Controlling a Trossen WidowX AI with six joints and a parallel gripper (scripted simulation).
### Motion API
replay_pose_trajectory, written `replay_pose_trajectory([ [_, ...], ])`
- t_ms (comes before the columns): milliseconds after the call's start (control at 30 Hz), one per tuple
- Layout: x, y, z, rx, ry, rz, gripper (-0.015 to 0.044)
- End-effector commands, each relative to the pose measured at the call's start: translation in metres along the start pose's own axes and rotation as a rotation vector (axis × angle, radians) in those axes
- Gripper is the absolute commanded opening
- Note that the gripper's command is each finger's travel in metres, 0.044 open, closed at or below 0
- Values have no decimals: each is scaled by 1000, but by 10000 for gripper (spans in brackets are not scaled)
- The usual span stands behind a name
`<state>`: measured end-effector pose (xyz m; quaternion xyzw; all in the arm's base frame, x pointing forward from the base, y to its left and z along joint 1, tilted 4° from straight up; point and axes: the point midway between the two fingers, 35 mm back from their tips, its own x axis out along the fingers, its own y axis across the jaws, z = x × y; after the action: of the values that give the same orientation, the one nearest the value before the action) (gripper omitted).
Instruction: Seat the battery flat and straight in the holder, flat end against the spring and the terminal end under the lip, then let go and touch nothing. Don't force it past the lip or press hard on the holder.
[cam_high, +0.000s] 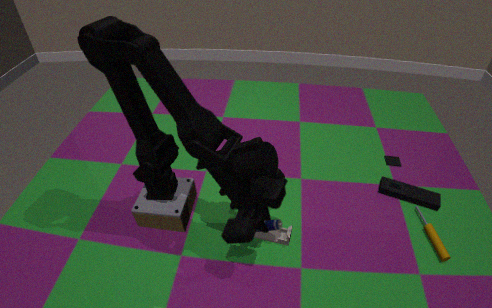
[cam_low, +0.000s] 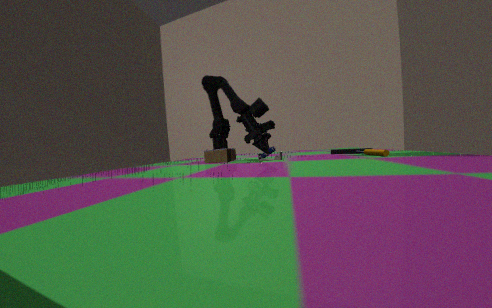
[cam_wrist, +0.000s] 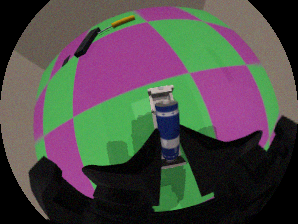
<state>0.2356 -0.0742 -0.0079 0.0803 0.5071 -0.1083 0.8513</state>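
A blue battery with pale bands is between the fingers of my gripper, which is shut on it. In the exterior view the battery is tilted, its end away from the arm raised. The pale battery holder lies on the floor under the battery. In the wrist view the battery runs roughly along the holder, and its far end stops a little short of the holder's far end wall. The near part of the holder is mostly hidden; whether the battery touches it, I cannot tell.
A black bar-shaped object, a screwdriver with an orange handle and a small dark square lie well away from the holder. The arm's base block stands to the left of the gripper.
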Motion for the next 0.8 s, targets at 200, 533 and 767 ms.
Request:
replay_pose_trajectory([
  [200, 4, 0, -3, 3, 75, 1, 71],
  [533, 6, 0, -1, 2, 134, 1, 71],
  [767, 8, 0, 0, 2, 175, 1, 71],
])
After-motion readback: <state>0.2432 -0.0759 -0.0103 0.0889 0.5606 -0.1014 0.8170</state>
